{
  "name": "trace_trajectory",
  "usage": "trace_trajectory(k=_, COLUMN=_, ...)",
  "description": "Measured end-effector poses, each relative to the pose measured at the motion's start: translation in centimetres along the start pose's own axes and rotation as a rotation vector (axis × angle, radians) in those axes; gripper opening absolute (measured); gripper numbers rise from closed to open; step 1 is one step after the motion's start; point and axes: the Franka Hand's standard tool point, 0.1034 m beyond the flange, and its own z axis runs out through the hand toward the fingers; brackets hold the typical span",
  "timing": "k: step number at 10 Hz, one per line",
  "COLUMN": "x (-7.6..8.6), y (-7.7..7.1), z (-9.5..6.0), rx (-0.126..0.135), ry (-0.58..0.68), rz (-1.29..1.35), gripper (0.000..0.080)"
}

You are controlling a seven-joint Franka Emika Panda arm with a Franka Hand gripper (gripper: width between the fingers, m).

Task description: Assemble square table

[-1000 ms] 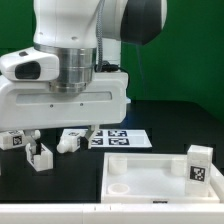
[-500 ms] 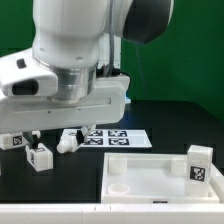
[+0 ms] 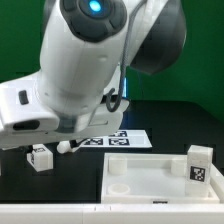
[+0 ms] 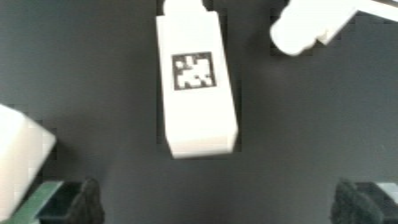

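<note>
Fingers (image 4: 63, 200) of the gripper (image 4: 217, 200) are spread wide apart and hold nothing. In the wrist view a long white table leg (image 4: 196, 85) with a black-and-white tag lies flat on the dark table (image 4: 98, 95). It is out past the fingertips, about midway between the two fingers, and not yet in the gap. The step looks like picking up this leg. To do it well, the arm (image 3: 90, 70) should bring the gap right over the leg and keep the leg in the middle. It should go down until one finger is on each long side, and only then squeeze. A squeeze from off to one side could push the leg away or turn it. Another white part (image 4: 313, 24) lies near the far end of the leg, so the fingers should stay clear of it. The exterior view shows what the wrist view does not: the square table top (image 3: 150, 172), a leg standing upright (image 3: 200, 163) in its corner, a tagged leg (image 3: 40, 157) and the marker board (image 3: 112, 138). There the big arm hides the fingers, so only the wrist view shows them.
</note>
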Motion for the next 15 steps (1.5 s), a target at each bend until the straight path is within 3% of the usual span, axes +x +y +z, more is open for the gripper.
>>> trace_trajectory(k=2, x=0.4, y=-0.2, z=0.3, rx=0.005, ry=-0.100, rz=0.003, gripper=0.0648)
trace_trajectory(k=5, x=0.4, y=-0.1, z=0.5, rx=0.007, ry=-0.106, rz=0.004, gripper=0.0648)
trace_trajectory(k=6, x=0.4, y=0.2, z=1.6, rx=0.010, ry=-0.105, rz=0.005, gripper=0.0648)
trace_trajectory(k=8, x=-0.1, y=0.4, z=3.8, rx=0.067, ry=-0.130, rz=0.067, gripper=0.0648)
trace_trajectory(k=10, x=0.0, y=0.6, z=3.5, rx=0.057, ry=-0.128, rz=0.064, gripper=0.0648)
trace_trajectory(k=15, x=0.9, y=0.2, z=4.7, rx=0.042, ry=-0.107, rz=0.037, gripper=0.0648)
